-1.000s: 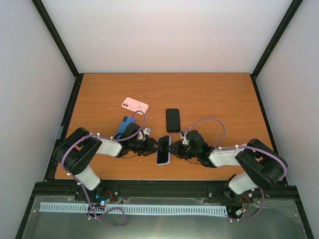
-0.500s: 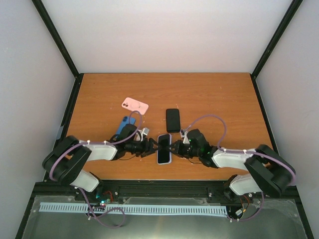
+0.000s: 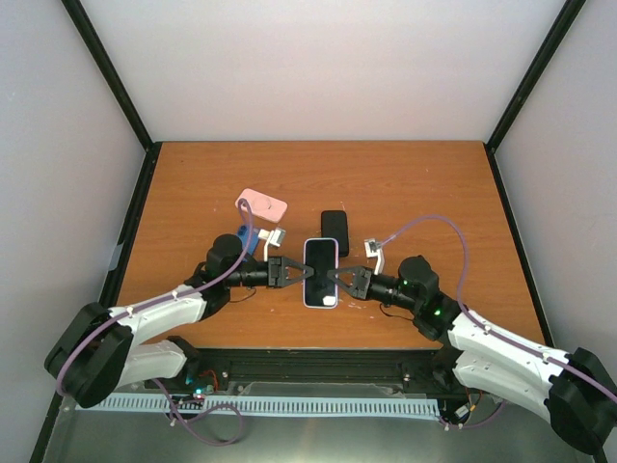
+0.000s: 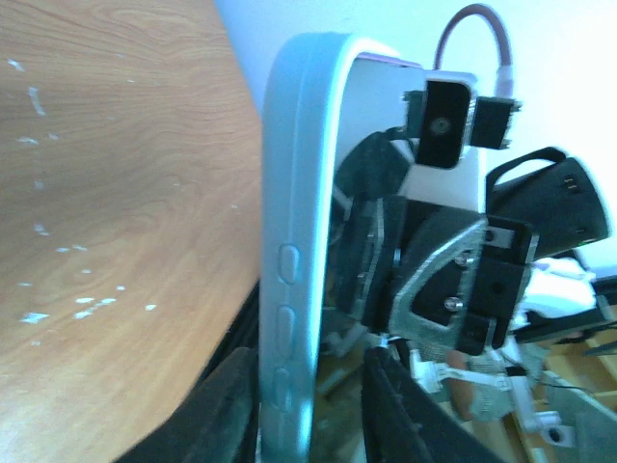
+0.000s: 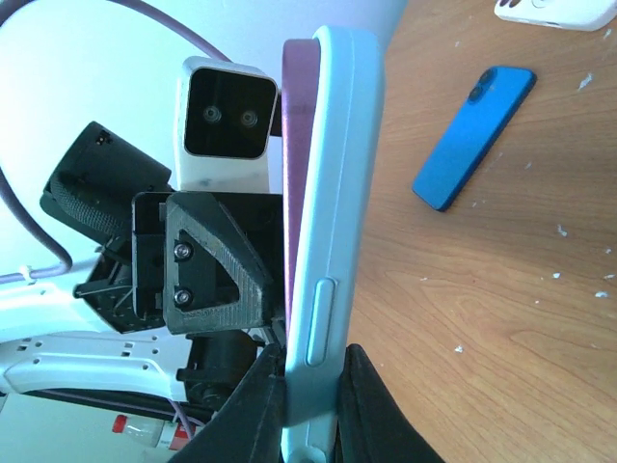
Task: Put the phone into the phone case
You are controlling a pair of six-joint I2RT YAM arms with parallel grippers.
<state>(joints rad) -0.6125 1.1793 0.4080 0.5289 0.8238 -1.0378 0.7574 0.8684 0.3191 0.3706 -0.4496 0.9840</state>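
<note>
A light blue phone case [image 3: 321, 273] hangs above the table's near middle, with a dark-screened, lilac-edged phone [image 5: 293, 145] lying in it. My right gripper [image 3: 344, 280] is shut on the case's right edge, both fingers pressed on it in the right wrist view [image 5: 313, 376]. My left gripper [image 3: 293, 271] reaches the left edge. In the left wrist view [image 4: 313, 391] one finger [image 4: 227, 405] touches the case [image 4: 294, 222], while the other stands apart from it with a gap, so the jaws are open around the edge.
A pink case [image 3: 262, 204] lies at the back left. A blue phone [image 5: 472, 137] lies on the table, mostly under my left arm in the top view. A black phone [image 3: 335, 227] lies just behind the held case. Black frame rails border the table.
Both arms have risen and carried the cased phone a little away from the bases. The left jaws widened, then narrowed around the case edge. The right grip held.
</note>
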